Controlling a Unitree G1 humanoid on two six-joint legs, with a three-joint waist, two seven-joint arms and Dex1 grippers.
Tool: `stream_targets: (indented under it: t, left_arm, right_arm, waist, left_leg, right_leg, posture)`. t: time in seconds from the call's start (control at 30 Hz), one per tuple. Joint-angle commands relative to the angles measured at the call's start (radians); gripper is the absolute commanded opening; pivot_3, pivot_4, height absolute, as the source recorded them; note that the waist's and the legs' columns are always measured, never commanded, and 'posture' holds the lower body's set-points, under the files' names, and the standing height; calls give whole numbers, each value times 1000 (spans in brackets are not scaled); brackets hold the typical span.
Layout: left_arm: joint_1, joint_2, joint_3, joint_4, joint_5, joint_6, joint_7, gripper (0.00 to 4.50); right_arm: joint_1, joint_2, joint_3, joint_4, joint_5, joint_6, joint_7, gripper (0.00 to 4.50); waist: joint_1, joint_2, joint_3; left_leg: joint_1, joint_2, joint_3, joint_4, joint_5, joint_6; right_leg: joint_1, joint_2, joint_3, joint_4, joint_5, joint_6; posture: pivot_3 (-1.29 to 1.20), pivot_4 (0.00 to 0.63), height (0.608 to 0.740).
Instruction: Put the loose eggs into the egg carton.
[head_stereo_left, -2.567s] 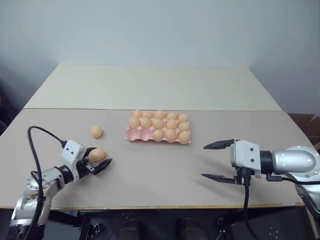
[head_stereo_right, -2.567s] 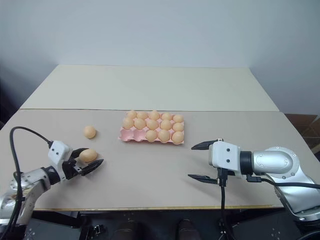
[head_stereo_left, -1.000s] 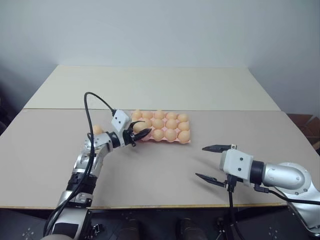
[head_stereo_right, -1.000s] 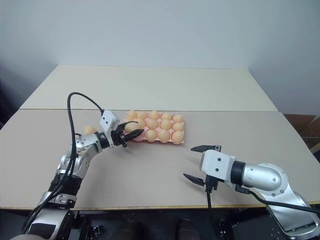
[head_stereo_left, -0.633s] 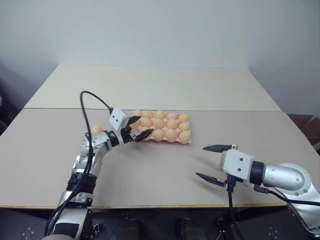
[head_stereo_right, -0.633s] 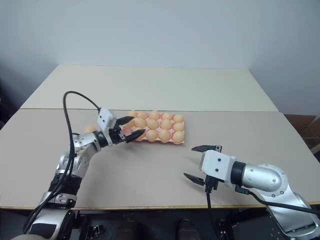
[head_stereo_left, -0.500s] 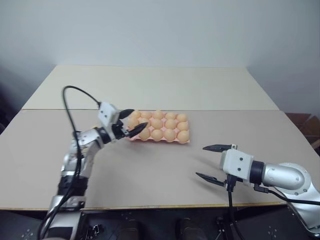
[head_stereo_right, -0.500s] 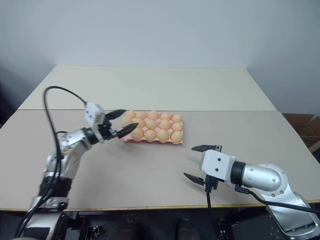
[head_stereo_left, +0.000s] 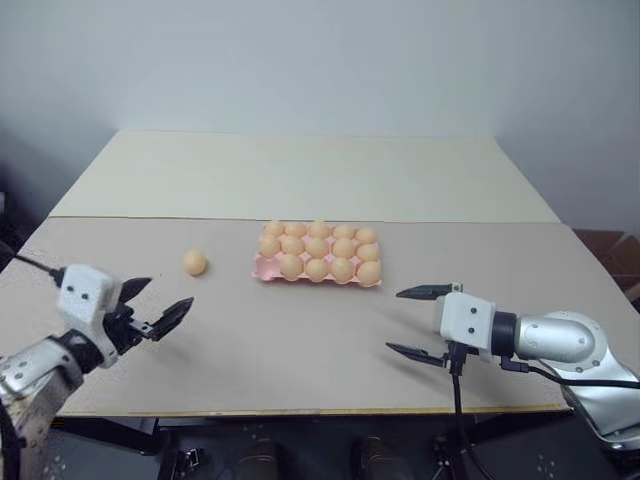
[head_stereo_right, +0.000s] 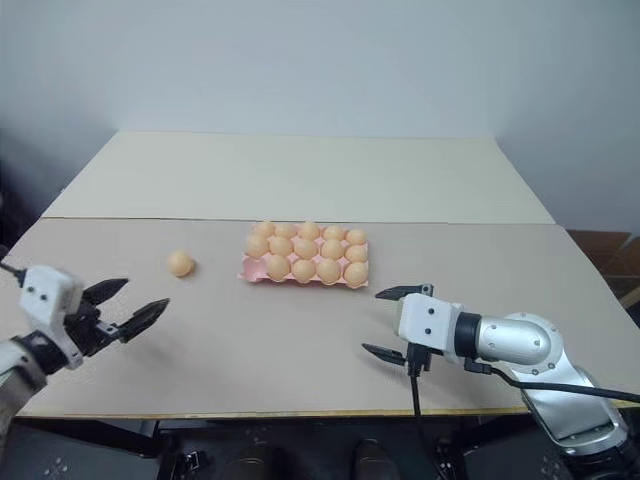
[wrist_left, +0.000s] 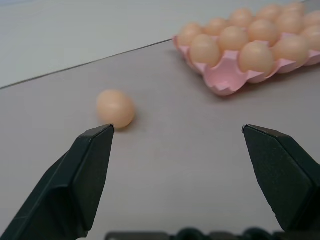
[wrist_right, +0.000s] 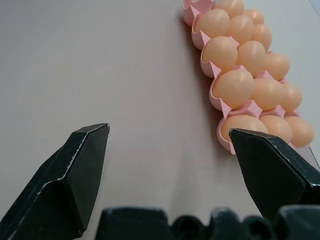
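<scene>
One loose egg (head_stereo_left: 194, 263) lay on the bench (head_stereo_left: 300, 330), to the left of the egg carton (head_stereo_left: 318, 268) and well apart from it. The left pincer (head_stereo_left: 150, 306) hovered above the near-left part of the bench with its fingers spread wide and nothing between them; the egg sat ahead of it and slightly to its right, apart from both fingers. In the left wrist view the egg (wrist_left: 115, 108) appeared just past the tip of one finger (wrist_left: 80, 175), with the carton (wrist_left: 227, 75) farther off. The carton's cups appeared filled with eggs apart from an empty cup at its near-left corner. The right pincer (head_stereo_left: 418, 322) hovered near the carton's near-right corner, fingers wide apart and empty.
</scene>
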Motion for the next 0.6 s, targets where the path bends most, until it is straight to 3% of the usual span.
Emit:
stream_targets:
  t: [0.03,0.43,0.6]
  left_arm:
    - [4,-27,52,-67,-38,105,108,4469]
    - [-53,-15,27,-56,-51,134,177,4469]
    - [-183,-51,-84,56,59,-6,235,4469]
  right_arm:
    - [-36,15,12,14,6,-35,21,4500]
    - [-71,30,28,56,-17,-64,41,4500]
    - [-69,38,32,51,-32,-59,29,4500]
  waist:
    - [2,0,0]
    - [4,0,0]
    - [6,0,0]
  left_leg:
    - [1,0,0,0,0,0]
    - [-1,0,1,-1,0,0]
    - [0,0,0,0,0,0]
  right_leg:
    - [0,0,0,0,0,0]
    - [-1,1,1,0,0,-1]
    - [0,1,0,0,0,-1]
  posture:
    - [0,150,740]
    - [0,150,740]
    - [0,150,740]
